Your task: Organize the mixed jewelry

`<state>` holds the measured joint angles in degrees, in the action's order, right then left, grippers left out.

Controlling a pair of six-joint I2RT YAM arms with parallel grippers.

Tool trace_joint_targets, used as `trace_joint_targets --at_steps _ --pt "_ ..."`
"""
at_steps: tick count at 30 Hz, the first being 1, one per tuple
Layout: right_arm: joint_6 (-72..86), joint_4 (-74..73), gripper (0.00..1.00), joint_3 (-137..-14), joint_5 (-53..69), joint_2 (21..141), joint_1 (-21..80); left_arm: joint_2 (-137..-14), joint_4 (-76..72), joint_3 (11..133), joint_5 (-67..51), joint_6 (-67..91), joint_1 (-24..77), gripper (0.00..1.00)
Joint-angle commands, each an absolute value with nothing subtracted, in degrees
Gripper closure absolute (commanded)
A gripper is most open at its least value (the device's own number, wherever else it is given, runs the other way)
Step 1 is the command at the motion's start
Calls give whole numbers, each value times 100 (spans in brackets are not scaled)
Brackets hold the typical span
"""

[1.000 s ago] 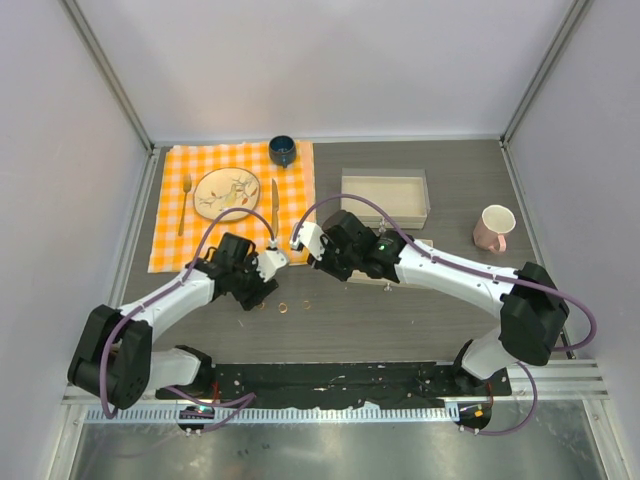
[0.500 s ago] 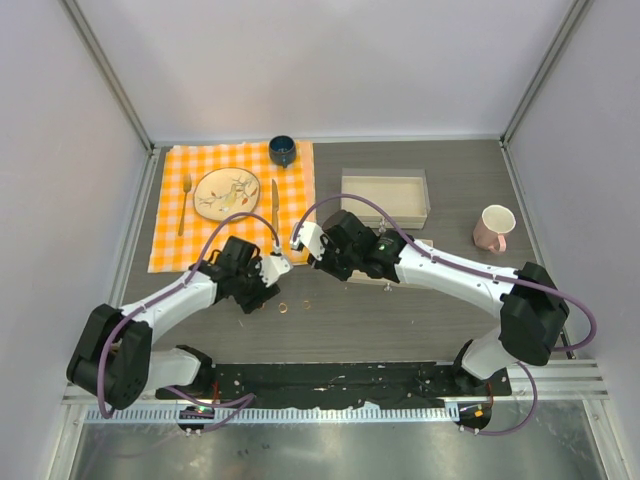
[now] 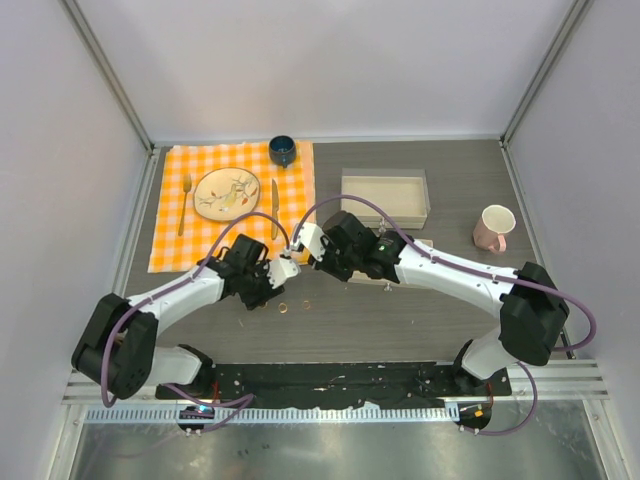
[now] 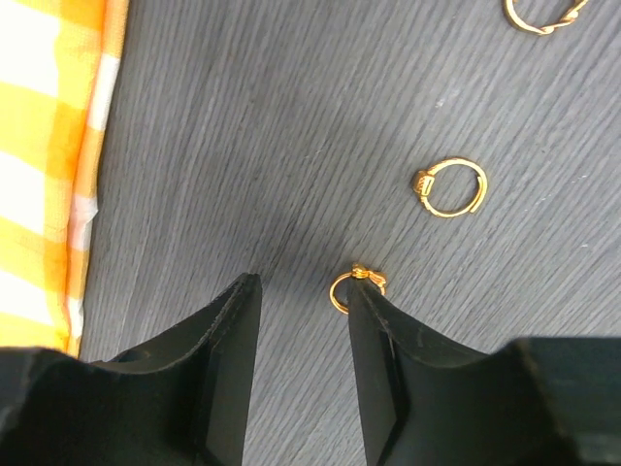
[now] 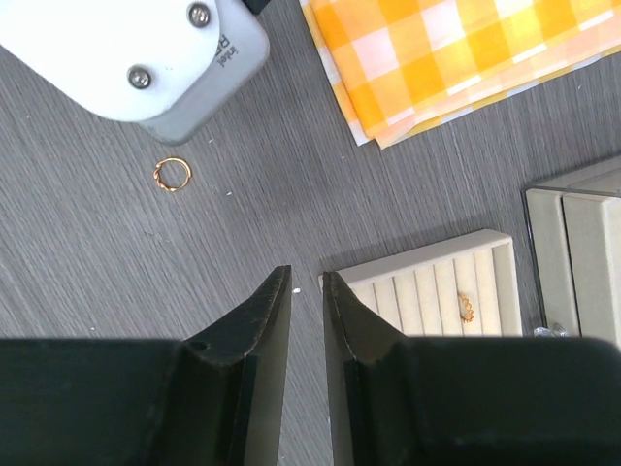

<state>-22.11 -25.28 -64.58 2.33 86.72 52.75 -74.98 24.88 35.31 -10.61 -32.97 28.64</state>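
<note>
In the left wrist view my left gripper (image 4: 303, 283) is open and low over the grey table. A tiny gold ring (image 4: 342, 291) lies against its right fingertip (image 4: 364, 301), outside the gap. A second gold ring (image 4: 452, 186) and a third (image 4: 543, 15) lie beyond. From above, two rings (image 3: 284, 308) (image 3: 305, 303) show next to the left gripper (image 3: 266, 297). My right gripper (image 5: 306, 277) is open only a narrow slit and empty, beside a beige slotted tray (image 5: 417, 282) holding one gold ring (image 5: 467, 309). Another ring (image 5: 173, 175) lies by the left wrist's white housing (image 5: 136, 49).
An orange checked cloth (image 3: 170, 250) carries a plate (image 3: 226, 193), fork (image 3: 186, 200), knife (image 3: 274, 205) and blue cup (image 3: 282, 150). A clear box with beige trays (image 3: 385, 195) stands at the back. A pink mug (image 3: 494, 227) is at the right.
My left gripper has moved right and forward towards the gold rings. The right arm has stayed in place.
</note>
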Motion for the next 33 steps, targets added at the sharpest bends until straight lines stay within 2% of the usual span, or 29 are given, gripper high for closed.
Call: trace_joint_targets --at_steps 1,5,8,9,11,29,33 --pt "-2241 -2364 75 -6434 150 8358 5238 -7760 2637 3551 -1116 -3603 2909 57" --pt "-2241 -2373 76 -6460 141 8279 5168 -7910 2733 3603 -1143 -3665 2935 69" --pt "-2224 -2373 77 -6477 149 8209 5072 -7980 2830 3656 -1204 -3718 2953 84" --pt "-2224 -2373 77 -6478 167 8165 5045 -7998 2891 3674 -1213 -3726 2953 93" --pt "-2206 -2382 77 -6460 193 8130 4949 -8007 2900 3674 -1222 -3727 2953 99" --pt "-1284 -2382 78 -6416 1572 7875 3973 -7050 2707 3955 -1459 -2945 2962 100" --pt "-889 -2382 72 -6547 2073 7980 3867 -6900 2470 4174 -1232 -2462 2979 100"
